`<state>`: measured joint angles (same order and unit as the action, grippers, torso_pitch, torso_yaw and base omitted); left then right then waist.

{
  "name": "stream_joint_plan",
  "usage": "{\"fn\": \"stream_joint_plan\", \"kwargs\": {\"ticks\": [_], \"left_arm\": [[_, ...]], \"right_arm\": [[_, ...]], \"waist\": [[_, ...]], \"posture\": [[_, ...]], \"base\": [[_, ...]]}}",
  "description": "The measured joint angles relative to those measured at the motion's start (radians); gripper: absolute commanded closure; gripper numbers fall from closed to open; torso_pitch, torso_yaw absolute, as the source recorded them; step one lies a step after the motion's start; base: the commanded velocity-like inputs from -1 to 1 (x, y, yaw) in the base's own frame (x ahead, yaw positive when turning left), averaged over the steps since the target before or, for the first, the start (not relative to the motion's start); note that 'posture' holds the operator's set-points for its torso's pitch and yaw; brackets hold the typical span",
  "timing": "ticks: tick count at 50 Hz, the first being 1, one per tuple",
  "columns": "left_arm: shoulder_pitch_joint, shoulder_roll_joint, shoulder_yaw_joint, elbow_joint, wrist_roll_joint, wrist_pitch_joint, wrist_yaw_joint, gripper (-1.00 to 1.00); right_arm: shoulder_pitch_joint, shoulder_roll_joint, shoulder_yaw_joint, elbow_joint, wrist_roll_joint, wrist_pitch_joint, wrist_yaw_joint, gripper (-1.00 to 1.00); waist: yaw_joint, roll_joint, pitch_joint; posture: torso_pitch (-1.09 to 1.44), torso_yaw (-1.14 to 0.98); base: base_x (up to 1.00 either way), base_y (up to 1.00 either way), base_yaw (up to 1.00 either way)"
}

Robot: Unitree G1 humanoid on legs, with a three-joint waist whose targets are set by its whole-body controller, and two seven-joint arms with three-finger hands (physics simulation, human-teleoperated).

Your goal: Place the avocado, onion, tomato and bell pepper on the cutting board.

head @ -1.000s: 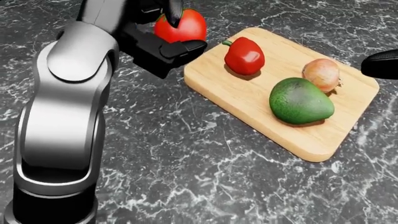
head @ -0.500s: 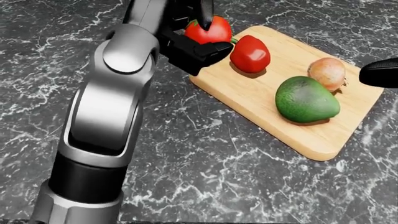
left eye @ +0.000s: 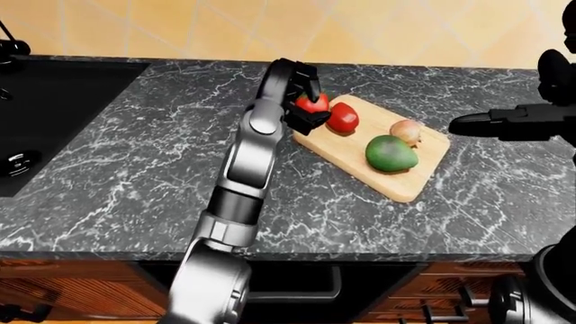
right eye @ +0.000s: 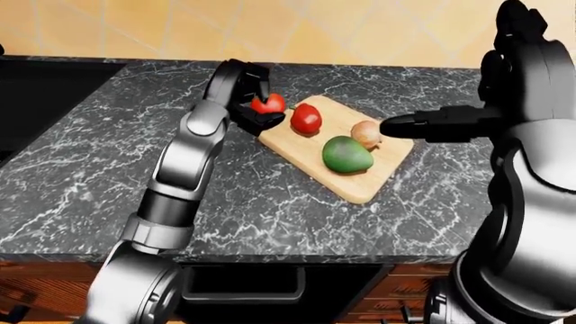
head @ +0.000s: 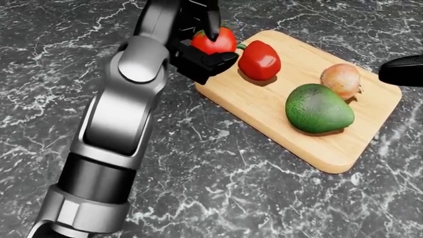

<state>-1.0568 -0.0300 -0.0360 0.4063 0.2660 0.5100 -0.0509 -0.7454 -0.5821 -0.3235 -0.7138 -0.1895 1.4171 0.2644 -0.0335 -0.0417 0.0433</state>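
My left hand [head: 208,47] is shut on the red tomato [head: 216,41], held at the top-left corner of the wooden cutting board [head: 277,106] in the head view. On the board lie the red bell pepper [head: 259,60], the pale onion [head: 341,80] and the green avocado [head: 317,109]. My right hand [right eye: 423,126] hovers above the board's right side near the onion with its dark fingers stretched out flat and nothing in them; only its tip [head: 402,70] shows in the head view.
The board rests on a dark marble counter [left eye: 135,175]. A black cooktop [left eye: 49,115] fills the counter's left end in the left-eye view. A tiled wall [left eye: 288,27] runs along the top. Cabinets [left eye: 81,290] and drawers sit below the counter edge.
My left hand has carried the tomato rightward to the board's corner beside the bell pepper. The head view has shifted a little. Vegetables on the board stayed put.
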Motion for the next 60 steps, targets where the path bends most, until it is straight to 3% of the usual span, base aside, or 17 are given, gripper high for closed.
{"fn": "stream_joint_plan", "kwargs": {"ticks": [24, 34, 43, 60], "left_arm": [[0.028, -0.025, -0.008, 0.089, 0.012, -0.079, 0.017, 1.0], [0.035, -0.031, -0.01, 0.106, 0.015, -0.092, 0.021, 0.76], [0.019, -0.036, -0.008, 0.159, 0.013, -0.118, 0.027, 0.79], [0.014, -0.042, -0.008, 0.21, 0.007, -0.158, 0.046, 0.51]], "right_arm": [[0.045, -0.001, -0.028, -0.056, 0.011, 0.017, 0.0, -1.0], [0.042, -0.011, -0.034, -0.054, 0.014, 0.022, 0.002, -1.0], [0.022, -0.018, -0.025, -0.039, 0.018, 0.023, -0.002, -1.0], [0.052, -0.016, -0.043, -0.074, 0.017, 0.033, 0.003, -1.0]], "waist": [[-0.003, 0.001, -0.003], [-0.004, 0.001, -0.004], [-0.003, -0.002, -0.005], [0.001, -0.006, -0.007]], "posture": [[0.0, -0.09], [0.0, -0.09], [0.0, -0.09], [0.0, -0.09]], "base": [[0.0, 0.0, 0.0], [0.0, 0.0, 0.0], [0.0, 0.0, 0.0], [0.0, 0.0, 0.0]]}}
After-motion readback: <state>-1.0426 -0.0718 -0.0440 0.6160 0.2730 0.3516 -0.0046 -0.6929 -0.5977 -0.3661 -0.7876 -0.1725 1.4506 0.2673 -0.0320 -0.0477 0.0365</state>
